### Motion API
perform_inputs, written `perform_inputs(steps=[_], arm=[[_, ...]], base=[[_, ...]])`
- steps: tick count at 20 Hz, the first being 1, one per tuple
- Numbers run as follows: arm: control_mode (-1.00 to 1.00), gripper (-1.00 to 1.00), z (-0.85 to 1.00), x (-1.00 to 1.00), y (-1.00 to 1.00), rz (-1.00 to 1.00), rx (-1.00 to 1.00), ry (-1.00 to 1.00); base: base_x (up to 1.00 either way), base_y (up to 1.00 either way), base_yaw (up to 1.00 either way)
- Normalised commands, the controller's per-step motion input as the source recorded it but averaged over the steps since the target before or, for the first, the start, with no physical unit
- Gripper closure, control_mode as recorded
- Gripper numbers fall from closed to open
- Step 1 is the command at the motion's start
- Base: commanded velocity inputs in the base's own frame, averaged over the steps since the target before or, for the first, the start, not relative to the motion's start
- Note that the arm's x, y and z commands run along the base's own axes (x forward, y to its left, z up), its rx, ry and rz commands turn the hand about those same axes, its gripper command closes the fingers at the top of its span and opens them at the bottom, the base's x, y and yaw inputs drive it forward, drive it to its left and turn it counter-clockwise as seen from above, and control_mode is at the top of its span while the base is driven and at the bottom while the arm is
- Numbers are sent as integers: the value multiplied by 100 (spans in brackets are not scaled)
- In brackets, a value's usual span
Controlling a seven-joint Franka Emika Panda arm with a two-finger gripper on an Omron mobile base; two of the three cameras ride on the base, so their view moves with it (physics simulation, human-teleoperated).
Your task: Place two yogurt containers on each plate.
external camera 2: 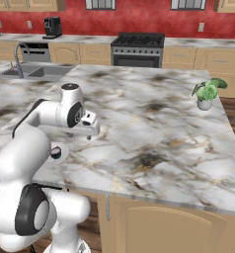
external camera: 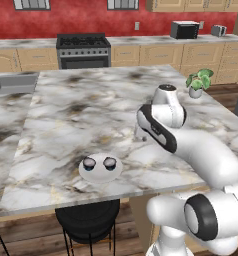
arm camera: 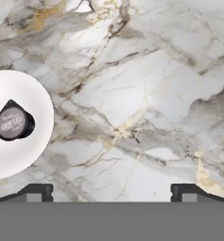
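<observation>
Marble counter (external camera: 91, 100) bears 1 white plate (external camera: 101, 176) with 2 yogurt cups (external camera: 88, 163) near the front edge. The gripper (arm camera: 112, 194) hangs above bare stone beside that plate, its fingers spread wide and empty; the plate lies to its left in the hand view.

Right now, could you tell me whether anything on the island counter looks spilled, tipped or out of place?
Nothing stands out. Two yogurt containers sit upright side by side on the plate near the counter's front edge. The potted plant stands upright. The hand hangs open above bare marble, holding nothing.
</observation>
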Motion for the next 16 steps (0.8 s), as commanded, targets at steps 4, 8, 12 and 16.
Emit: perform_inputs(steps=[4,8,12,16], arm=[[-100,-100,43,-21,-56,0,0,0],[-100,-100,27,-41,-44,0,0,0],[-100,-100,12,-46,-16,0,0,0],[-100,-100,1,-31,-4,0,0,0]], base=[[0,0,0],[0,0,0],[0,0,0],[0,0,0]])
